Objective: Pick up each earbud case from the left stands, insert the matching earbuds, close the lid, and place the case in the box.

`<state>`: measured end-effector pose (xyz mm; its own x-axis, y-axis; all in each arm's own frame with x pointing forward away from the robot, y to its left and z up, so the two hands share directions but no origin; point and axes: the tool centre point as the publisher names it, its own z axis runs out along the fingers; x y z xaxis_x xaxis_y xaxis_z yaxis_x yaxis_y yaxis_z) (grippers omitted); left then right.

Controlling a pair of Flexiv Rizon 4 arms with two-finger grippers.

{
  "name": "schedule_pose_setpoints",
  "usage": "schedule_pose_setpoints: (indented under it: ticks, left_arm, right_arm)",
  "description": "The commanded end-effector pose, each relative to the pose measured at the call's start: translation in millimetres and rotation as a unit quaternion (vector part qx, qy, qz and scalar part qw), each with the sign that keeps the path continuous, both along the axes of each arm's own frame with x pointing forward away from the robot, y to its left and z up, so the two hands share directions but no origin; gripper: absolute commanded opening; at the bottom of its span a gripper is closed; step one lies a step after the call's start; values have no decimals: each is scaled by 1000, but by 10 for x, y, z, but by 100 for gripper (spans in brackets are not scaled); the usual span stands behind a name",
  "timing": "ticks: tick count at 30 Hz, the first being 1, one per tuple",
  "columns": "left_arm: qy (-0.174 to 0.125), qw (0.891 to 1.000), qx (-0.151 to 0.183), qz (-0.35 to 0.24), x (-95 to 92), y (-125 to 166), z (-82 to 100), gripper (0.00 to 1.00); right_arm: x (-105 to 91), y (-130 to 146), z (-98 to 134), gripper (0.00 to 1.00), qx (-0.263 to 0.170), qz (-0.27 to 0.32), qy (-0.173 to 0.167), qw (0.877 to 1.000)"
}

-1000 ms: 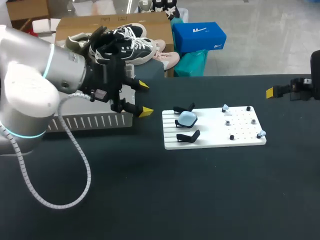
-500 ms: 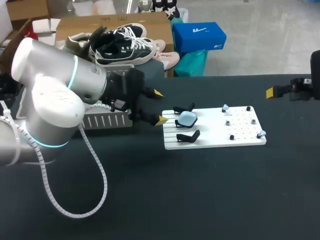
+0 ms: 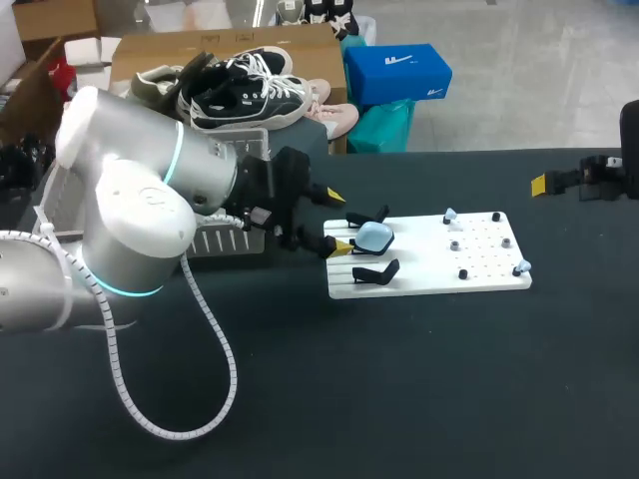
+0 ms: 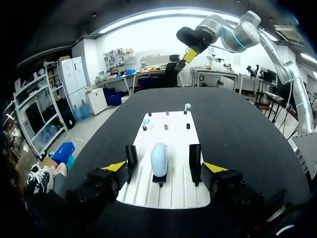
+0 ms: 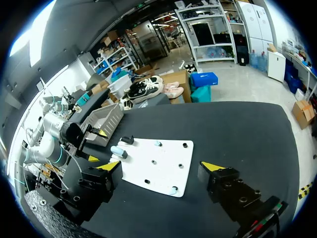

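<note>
Left hand [image 3: 338, 221] at left edge of white board [image 3: 429, 277], fingers spread, gripping nothing. Pale blue earbud case [image 3: 374, 237] sits on the middle stand at board's left end, just ahead of the gap between the fingers. Earbuds [image 3: 450, 214] on pegs at board's right. Right hand [image 5: 160, 166] spread wide at far right of table [image 3: 399, 379], well apart.

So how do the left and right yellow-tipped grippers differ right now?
The left gripper sits at the white board's stand end, the pale blue earbud case just ahead of its fingers; the right gripper is well off the board, near the table's right edge, nothing close to its fingers. Both are open and empty.
</note>
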<state>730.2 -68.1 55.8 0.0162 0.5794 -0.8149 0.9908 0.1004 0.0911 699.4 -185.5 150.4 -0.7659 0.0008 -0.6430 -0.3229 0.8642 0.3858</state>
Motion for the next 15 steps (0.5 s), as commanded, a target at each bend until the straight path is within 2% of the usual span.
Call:
schedule_pose_setpoints:
  ticks: [1,8,15]
  left_arm:
    - [1,1000,-5,-5,114,-93,-111,100]
    - [-9,1000,-7,-6,175,-193,-195,100]
    - [-5,1000,-11,-13,199,-260,-240,100]
  right_arm:
    - [8,-4,-6,100,0,1,0,1000]
    - [8,-4,-6,100,0,1,0,1000]
    - [8,-4,-6,100,0,1,0,1000]
